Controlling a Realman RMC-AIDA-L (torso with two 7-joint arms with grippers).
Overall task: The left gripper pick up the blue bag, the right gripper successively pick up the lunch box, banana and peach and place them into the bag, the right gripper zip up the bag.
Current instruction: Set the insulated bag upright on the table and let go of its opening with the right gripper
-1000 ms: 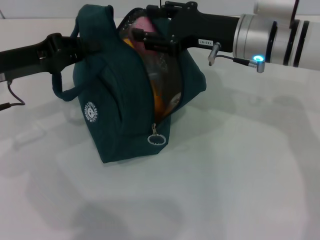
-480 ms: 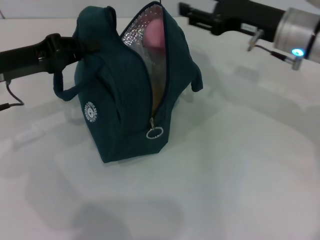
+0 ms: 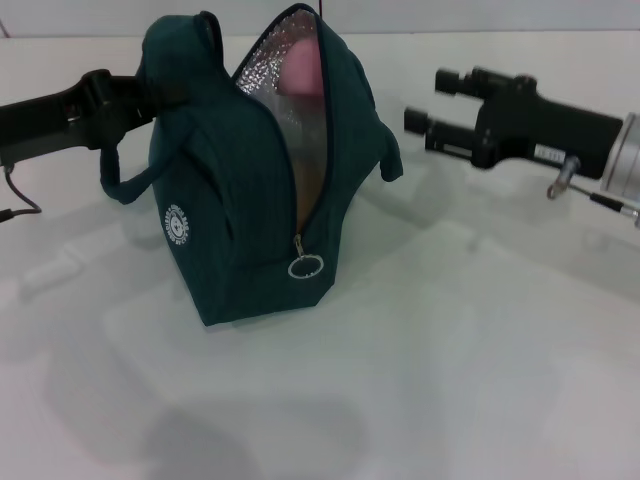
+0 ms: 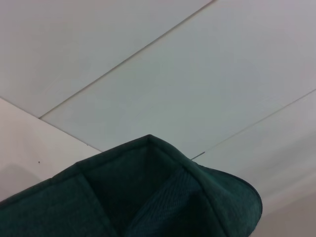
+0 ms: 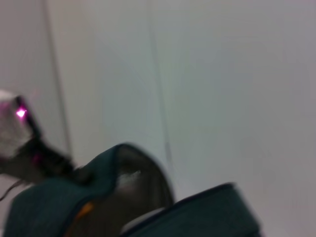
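The blue bag [image 3: 240, 200] stands upright on the table with its zipper open and its silver lining showing. The pink peach [image 3: 303, 65] sits at the top of the opening. My left gripper [image 3: 140, 95] reaches in from the left and is shut on the bag's handle; its wrist view shows the bag's teal fabric [image 4: 148, 197] only at the bottom. To the right of the bag my right gripper [image 3: 432, 101] hangs open and empty, clear of the fabric. An orange sliver, perhaps the banana [image 5: 84, 210], shows inside the bag [image 5: 197, 217]. The lunch box is hidden.
The zipper's metal ring pull [image 3: 305, 267] hangs at the bag's lower front, facing me. A round white logo [image 3: 178, 225] marks the bag's left side. The white table [image 3: 450, 350] spreads in front and to the right.
My right gripper has pulled out of the bag's opening, moved right and come lower, leaving the peach inside. The left arm still holds the bag, which shifted slightly.
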